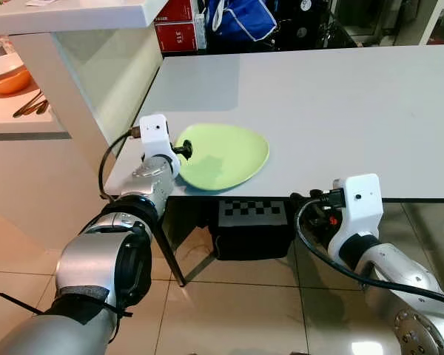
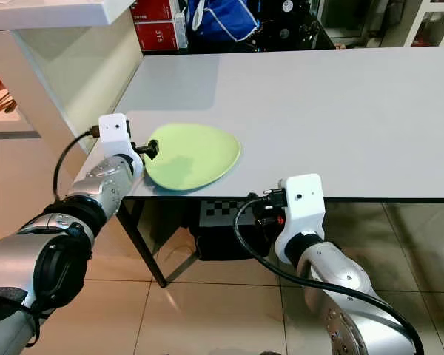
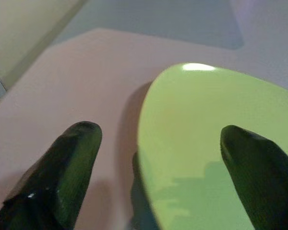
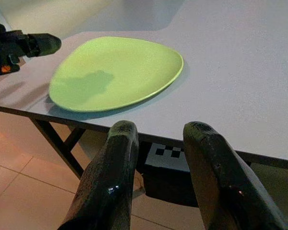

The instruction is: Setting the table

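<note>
One green plate (image 1: 223, 155) lies flat near the table's (image 1: 340, 111) front left corner with the left hand (image 3: 153, 158) released around its rim, the right hand (image 4: 158, 158) open and empty near the edge, so most of the setting remains.

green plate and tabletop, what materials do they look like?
Green plate: glazed ceramic or melamine, can't tell which; smooth gloss with a bright highlight on its rim in the left wrist view. Tabletop: matte light grey laminate, likely; flat, soft reflections, thin edge.
</note>
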